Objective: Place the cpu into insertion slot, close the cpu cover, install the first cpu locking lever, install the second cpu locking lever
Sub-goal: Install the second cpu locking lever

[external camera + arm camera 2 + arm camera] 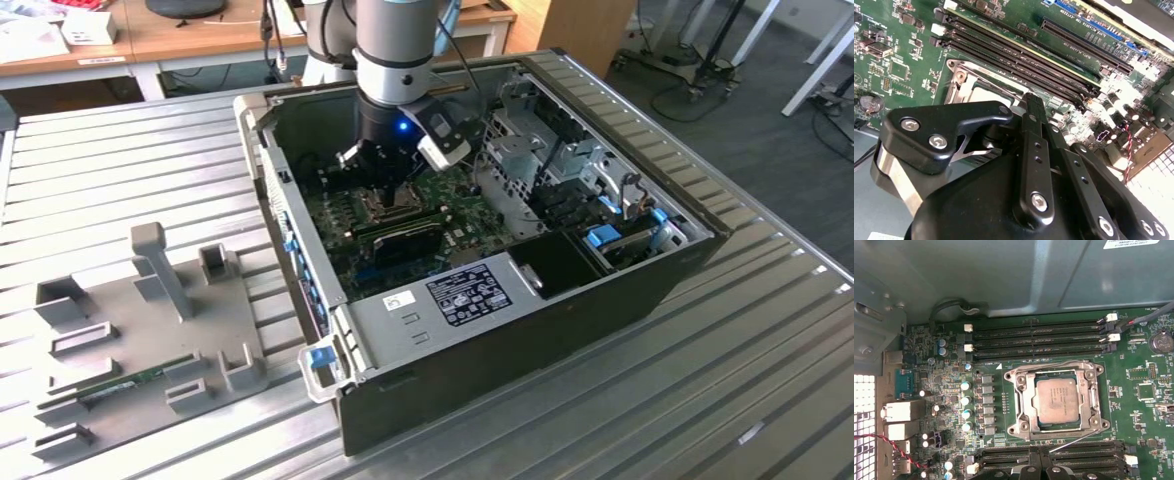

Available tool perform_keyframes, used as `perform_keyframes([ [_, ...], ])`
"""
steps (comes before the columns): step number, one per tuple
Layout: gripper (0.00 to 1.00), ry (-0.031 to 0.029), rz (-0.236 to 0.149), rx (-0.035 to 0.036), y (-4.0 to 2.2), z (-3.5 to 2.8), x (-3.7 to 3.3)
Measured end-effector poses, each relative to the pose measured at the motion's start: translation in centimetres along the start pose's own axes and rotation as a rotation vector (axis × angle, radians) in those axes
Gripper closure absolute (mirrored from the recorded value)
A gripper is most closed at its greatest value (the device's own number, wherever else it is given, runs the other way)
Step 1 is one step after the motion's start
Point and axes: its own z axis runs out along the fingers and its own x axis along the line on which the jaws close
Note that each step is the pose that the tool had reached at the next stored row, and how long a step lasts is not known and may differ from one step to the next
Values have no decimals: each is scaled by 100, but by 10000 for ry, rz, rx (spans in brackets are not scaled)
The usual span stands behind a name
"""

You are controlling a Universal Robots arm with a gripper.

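Inside the open computer case [667,270], on the metal table [120,160], I log this:
Arm: I have it reaching down into the case, gripper [390,196] low over the green motherboard [1139,410].
Jaws: I have them closed.
Cpu [1057,400]: lies flat, grey top up, inside the insertion slot [1030,405].
Cpu cover [1092,402]: silvery frame lies down around the chip.
Lever [1074,441]: a thin wire rod slants across the socket's corner toward the memory slots [1039,342].
Side fixture: a grey tray [134,330] lies beside the case.
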Motion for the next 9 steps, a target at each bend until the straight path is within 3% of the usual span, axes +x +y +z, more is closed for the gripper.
perform_keyframes([
  [9,90,-1,-2,10,-12,107,61],
])
